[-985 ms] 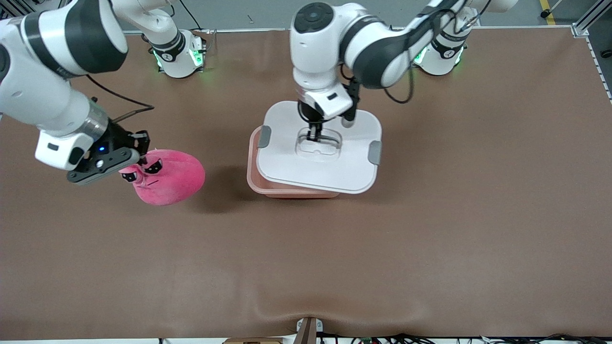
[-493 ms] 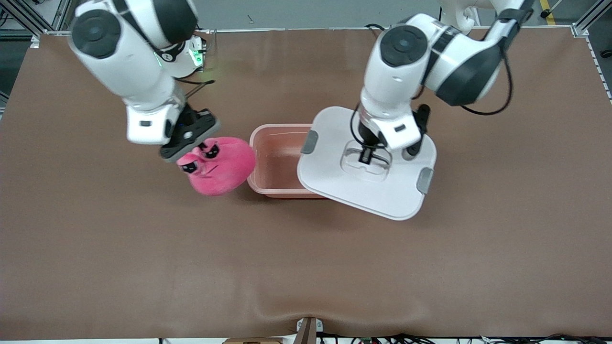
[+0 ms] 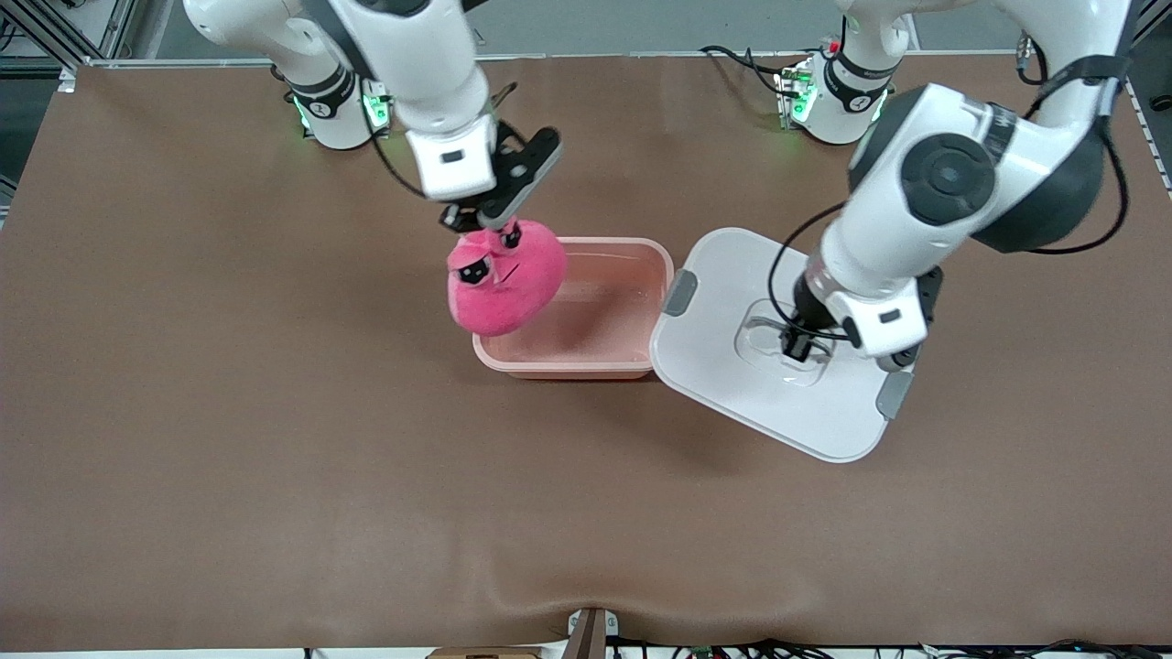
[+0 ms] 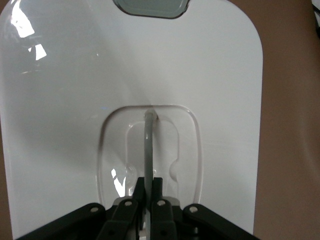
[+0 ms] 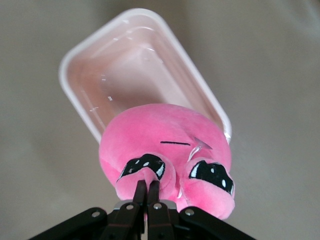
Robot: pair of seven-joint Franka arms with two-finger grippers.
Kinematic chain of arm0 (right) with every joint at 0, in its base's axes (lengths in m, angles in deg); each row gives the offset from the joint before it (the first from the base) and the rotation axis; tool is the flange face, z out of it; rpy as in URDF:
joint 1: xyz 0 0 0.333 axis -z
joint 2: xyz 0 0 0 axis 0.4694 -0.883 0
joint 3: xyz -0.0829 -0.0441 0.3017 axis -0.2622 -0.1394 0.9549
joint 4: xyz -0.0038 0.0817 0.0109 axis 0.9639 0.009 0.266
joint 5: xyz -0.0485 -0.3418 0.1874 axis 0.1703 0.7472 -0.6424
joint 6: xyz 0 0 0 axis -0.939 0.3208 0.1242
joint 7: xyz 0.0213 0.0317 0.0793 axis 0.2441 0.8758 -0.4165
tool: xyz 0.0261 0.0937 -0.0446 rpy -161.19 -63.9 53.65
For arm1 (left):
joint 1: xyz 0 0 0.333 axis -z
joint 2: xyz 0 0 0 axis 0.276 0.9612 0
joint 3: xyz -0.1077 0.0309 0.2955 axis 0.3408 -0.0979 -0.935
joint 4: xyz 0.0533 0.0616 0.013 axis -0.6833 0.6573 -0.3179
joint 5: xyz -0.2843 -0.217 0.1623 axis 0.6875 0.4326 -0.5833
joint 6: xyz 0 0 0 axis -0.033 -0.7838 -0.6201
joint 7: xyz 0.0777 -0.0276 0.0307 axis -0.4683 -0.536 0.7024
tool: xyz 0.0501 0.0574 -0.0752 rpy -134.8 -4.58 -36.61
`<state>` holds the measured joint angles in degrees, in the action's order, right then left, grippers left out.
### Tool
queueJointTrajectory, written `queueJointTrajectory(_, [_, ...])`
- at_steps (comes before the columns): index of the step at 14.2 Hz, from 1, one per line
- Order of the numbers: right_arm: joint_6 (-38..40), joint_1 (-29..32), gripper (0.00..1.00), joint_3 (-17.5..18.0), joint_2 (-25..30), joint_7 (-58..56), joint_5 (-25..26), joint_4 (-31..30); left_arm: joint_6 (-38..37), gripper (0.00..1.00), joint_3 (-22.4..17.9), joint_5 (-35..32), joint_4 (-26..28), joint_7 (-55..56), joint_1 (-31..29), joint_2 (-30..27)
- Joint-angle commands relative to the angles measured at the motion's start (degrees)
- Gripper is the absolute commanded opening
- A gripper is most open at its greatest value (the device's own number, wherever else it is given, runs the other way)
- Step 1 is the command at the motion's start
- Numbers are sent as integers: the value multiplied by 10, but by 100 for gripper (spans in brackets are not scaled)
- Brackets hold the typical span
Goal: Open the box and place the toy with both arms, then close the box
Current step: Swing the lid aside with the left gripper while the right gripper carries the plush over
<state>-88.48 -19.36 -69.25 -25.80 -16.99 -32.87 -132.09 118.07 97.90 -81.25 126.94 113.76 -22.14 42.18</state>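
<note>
The pale pink box (image 3: 586,352) stands open in the middle of the table and shows in the right wrist view (image 5: 125,60). My right gripper (image 3: 481,222) is shut on the hot pink toy (image 3: 505,279), pinching it by the face (image 5: 150,175), and holds it in the air over the box's end toward the right arm. My left gripper (image 3: 798,348) is shut on the clear handle (image 4: 149,145) of the white lid (image 3: 732,366), holding it beside the box toward the left arm's end. The lid (image 4: 75,75) has grey clips (image 3: 680,294).
The brown table (image 3: 275,476) surrounds the box. The two arm bases (image 3: 334,110) stand along the top edge. A small fixture (image 3: 591,631) sits at the table's front edge.
My left gripper carried the lid off the box toward the left arm's end. My right gripper lifted the toy from the table and brought it over the open box.
</note>
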Motion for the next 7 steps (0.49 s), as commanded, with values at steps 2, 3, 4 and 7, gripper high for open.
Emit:
queueJointTrajectory(2, [-22,-20,0,-4,-11,-56,4,8,-6,0,6,39,0,-72,-57,10])
queueJointTrajectory(3, [-27,-20,0,-4,-15,-85,4,8,-6,0,5,39,0,-89,-64,10])
queueJointTrajectory(4, [-29,-15,0,-4,-25,-129,3,9,-6,0,4,40,2,-105,-70,12])
queueJointTrajectory(7, [-47,-5,0,-5,-39,-226,-1,8,-7,0,4,47,3,-127,-90,21])
